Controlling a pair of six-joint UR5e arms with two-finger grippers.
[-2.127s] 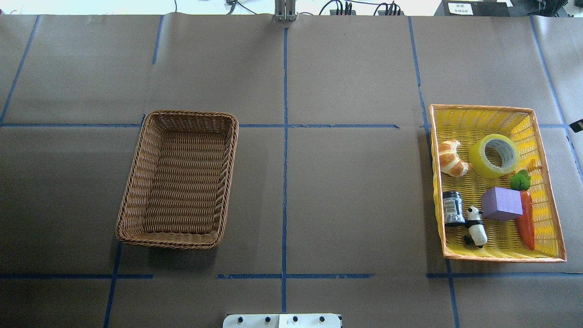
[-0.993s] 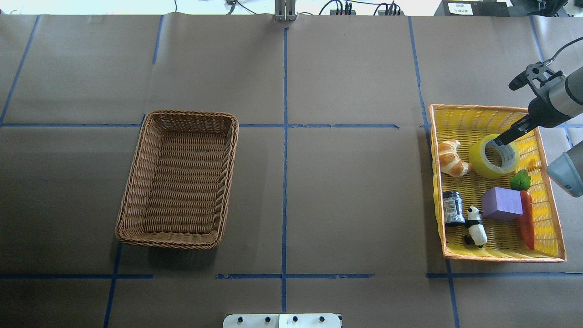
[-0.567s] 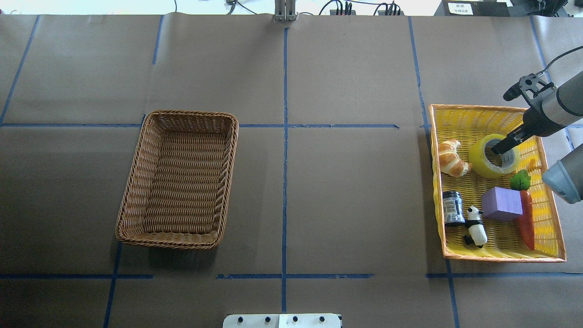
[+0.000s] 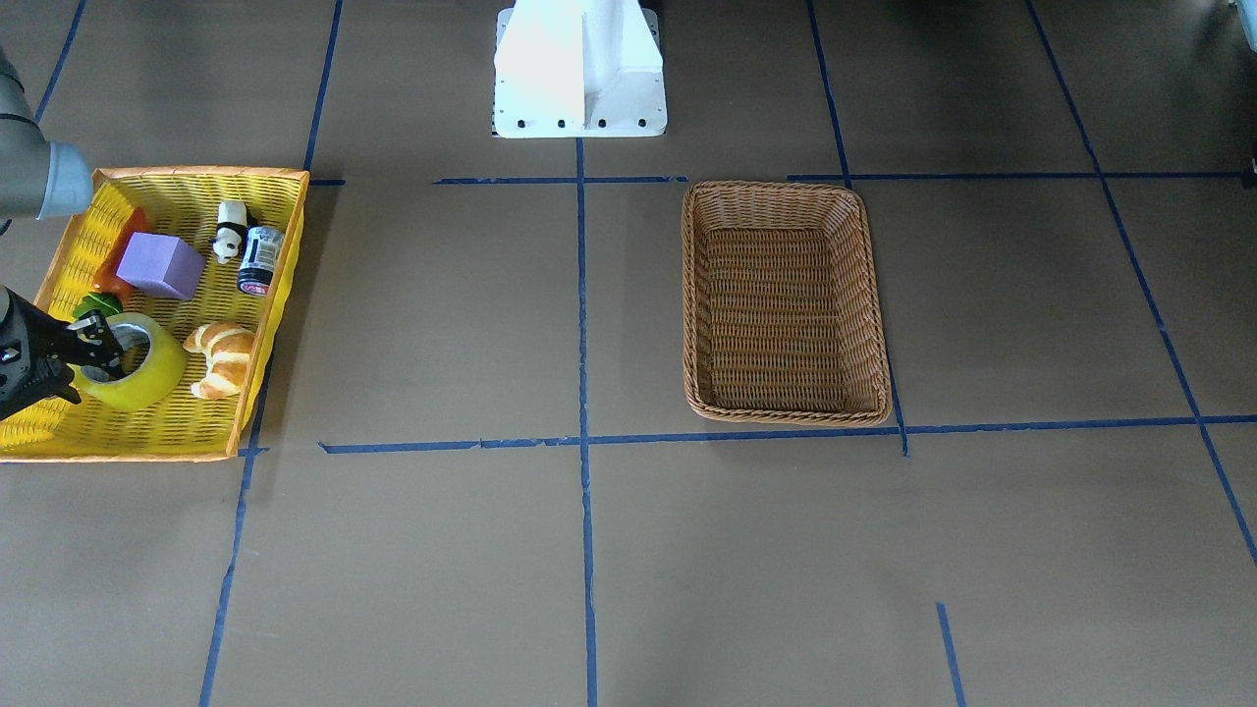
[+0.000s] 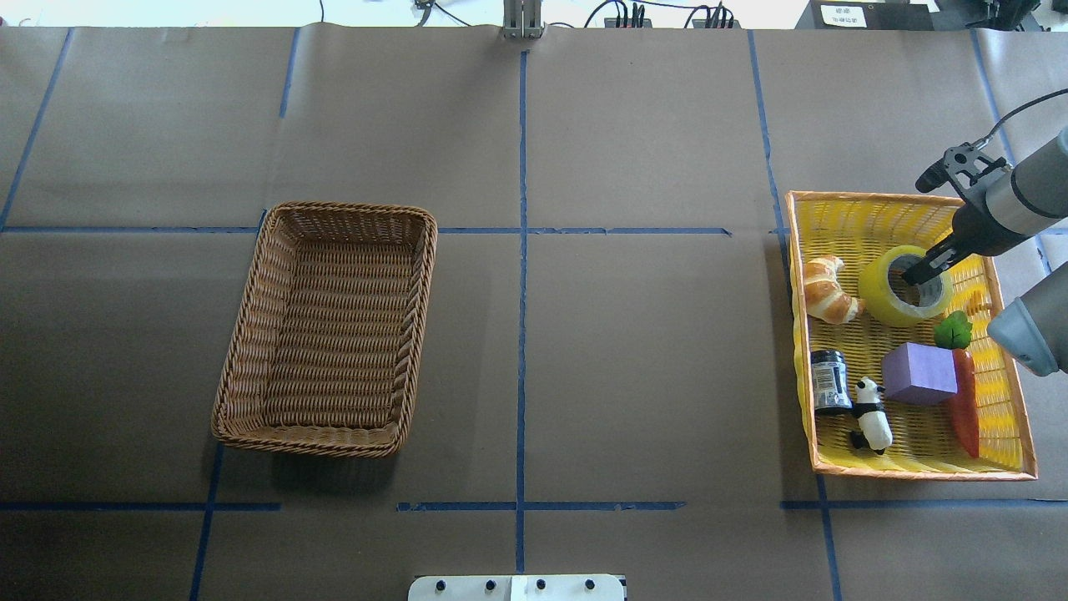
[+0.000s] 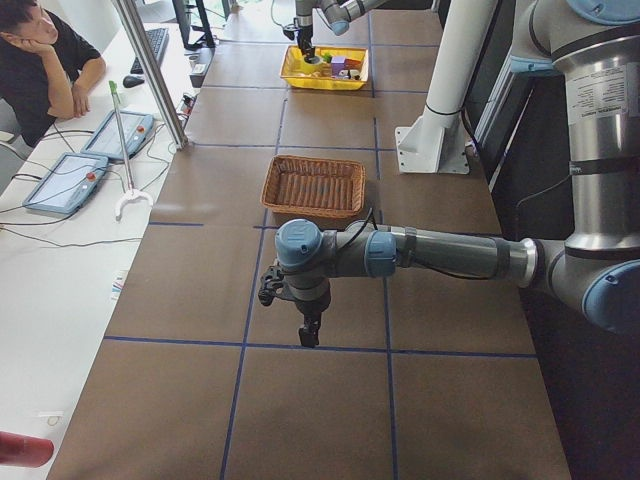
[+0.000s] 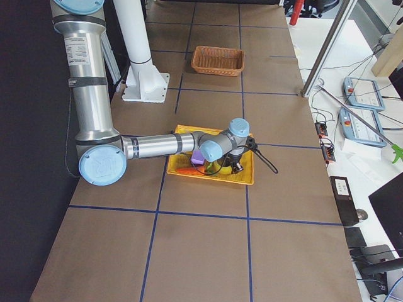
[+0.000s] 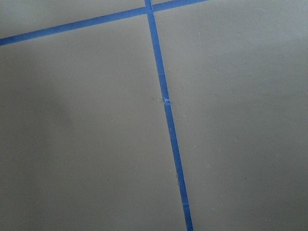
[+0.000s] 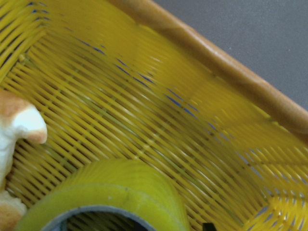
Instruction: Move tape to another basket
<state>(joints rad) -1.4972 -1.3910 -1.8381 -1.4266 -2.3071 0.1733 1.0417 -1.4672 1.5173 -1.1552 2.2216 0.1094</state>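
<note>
Yellow-green tape [image 5: 880, 296], apparently tilted, inside yellow mesh basket [image 5: 876, 199]; brown wicker basket [image 5: 254, 317] upright, well apart.

Looks like a robotics lab, pretty clearly. Big table [image 5: 634, 376] wrapped in brown paper and gridded off with blue tape lines [image 5: 521, 334]. Grey industrial arm [image 7: 88, 94] next to a white bolted-down pedestal [image 4: 579, 69]. Teach pendants [image 6: 62, 185] and a keyboard [image 6: 158, 42] on the white side bench, plus an operator [image 6: 45, 60] sitting there, chin on hand. Cables [image 5: 622, 12] along the far edge.
</note>
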